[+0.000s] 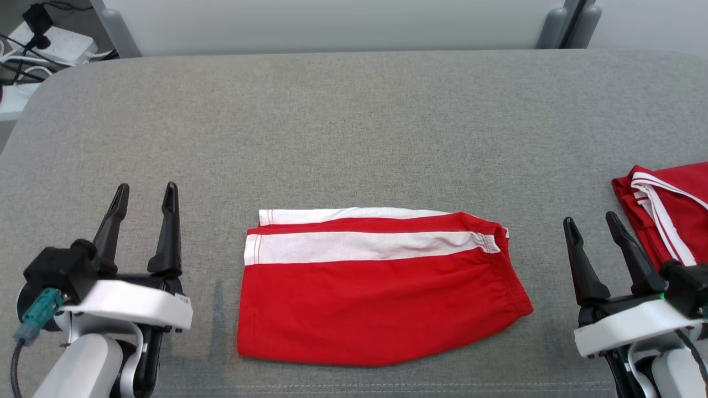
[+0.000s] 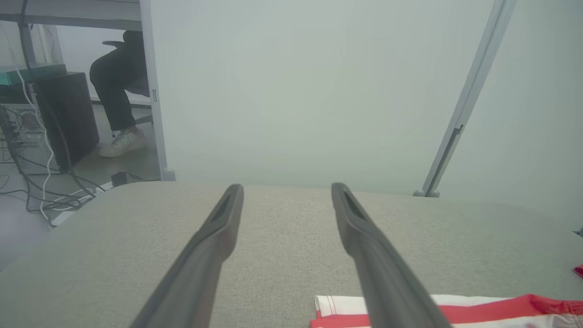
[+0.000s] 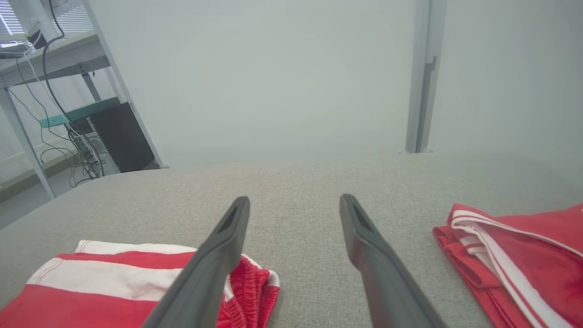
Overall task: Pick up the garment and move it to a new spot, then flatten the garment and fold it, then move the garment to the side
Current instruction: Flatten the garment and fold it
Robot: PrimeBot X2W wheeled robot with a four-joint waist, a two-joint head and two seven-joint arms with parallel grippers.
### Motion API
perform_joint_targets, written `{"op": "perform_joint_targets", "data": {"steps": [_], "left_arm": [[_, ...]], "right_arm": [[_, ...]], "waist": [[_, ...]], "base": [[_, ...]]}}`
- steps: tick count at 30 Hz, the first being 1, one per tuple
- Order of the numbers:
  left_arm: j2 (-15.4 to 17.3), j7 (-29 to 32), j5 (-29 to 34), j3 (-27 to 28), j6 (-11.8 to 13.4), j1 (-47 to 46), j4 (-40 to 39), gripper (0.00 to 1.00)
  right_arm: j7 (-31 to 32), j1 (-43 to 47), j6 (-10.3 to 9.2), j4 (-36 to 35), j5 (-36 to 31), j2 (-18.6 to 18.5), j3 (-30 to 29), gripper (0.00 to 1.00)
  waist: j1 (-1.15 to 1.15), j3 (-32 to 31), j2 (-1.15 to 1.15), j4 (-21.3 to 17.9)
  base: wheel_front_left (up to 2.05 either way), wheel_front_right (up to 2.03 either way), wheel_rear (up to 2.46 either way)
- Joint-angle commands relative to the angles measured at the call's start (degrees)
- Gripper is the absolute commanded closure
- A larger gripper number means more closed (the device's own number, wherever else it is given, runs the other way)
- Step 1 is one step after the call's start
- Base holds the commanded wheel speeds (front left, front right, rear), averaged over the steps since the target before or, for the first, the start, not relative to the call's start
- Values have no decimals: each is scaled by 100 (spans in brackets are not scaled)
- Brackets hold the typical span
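Note:
The garment (image 1: 376, 290), red shorts with white side stripes, lies folded flat on the grey table (image 1: 354, 121) near its front edge; its white-striped edge (image 2: 455, 312) and its elastic waistband end (image 3: 136, 282) show in the wrist views. My left gripper (image 1: 145, 200) stands open to the left of it, fingers apart and holding nothing. To the right of the garment my right gripper (image 1: 592, 224) is open and empty too. Both sets of fingers (image 2: 218, 237) (image 3: 364, 237) point toward the far edge of the table.
A second red and white garment (image 1: 672, 204) (image 3: 524, 259) lies folded at the table's right edge, close to my right gripper. Cables and a power strip (image 1: 50, 44) sit beyond the back left corner. A seated person's leg and shoe (image 2: 119, 114) show past the table.

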Motion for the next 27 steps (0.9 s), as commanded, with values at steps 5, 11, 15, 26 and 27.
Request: {"op": "perform_joint_targets", "data": {"steps": [5,11,15,26,27], "left_arm": [[-63,-61,807,619,-174,426,-102,0],[-283,-61,1338,868,-398,1110,-140,0],[-426,-62,1484,928,-458,1374,-181,0],[-547,-62,1583,964,-495,1629,-185,0],[-546,-62,1589,972,-496,1623,-196,0]], "right_arm": [[-122,436,1,-579,-627,208,-192,0],[-124,1120,1,-1129,-1158,443,-416,0],[-125,1501,1,-1340,-1282,524,-535,0],[-125,1884,1,-1443,-1248,629,-619,0],[-125,1884,1,-1444,-1245,632,-618,0]], "waist": [[0,-274,0,-101],[0,-550,0,-139],[0,-704,0,-101],[0,-872,0,-88],[0,-870,0,-86]], "base": [[0,0,0],[0,0,0],[0,0,0],[0,0,0],[0,0,0]]}}
